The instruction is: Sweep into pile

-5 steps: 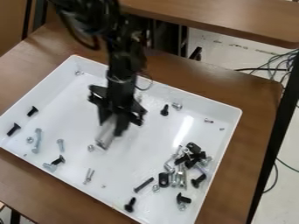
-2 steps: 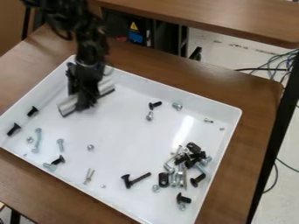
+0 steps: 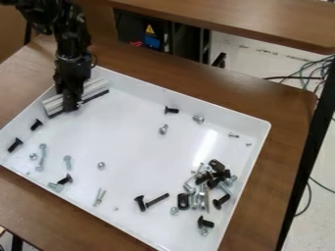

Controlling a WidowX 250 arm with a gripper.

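Under the white tray (image 3: 134, 142) stands the brown table (image 3: 281, 147). At the tray's upper-left end is a silver bar (image 3: 98, 87), with the black fingers (image 3: 70, 103) closed on its middle. Near the tray's right wall lies the pile of mixed hardware (image 3: 202, 188); loose black screws (image 3: 15, 144) lie by its left wall, a small nut (image 3: 101, 165) toward its middle.

A brown wooden table (image 3: 284, 142) fills the foreground, with a black strip (image 3: 303, 169) along its right side. Beyond its far edge stands another wooden desk (image 3: 262, 19), dark equipment (image 3: 124, 24) beneath it bearing a yellow warning triangle (image 3: 150, 30). Right of the table, cables (image 3: 288, 77) cross a pale floor (image 3: 258, 61); a brown panel (image 3: 11, 29) stands behind its left end.
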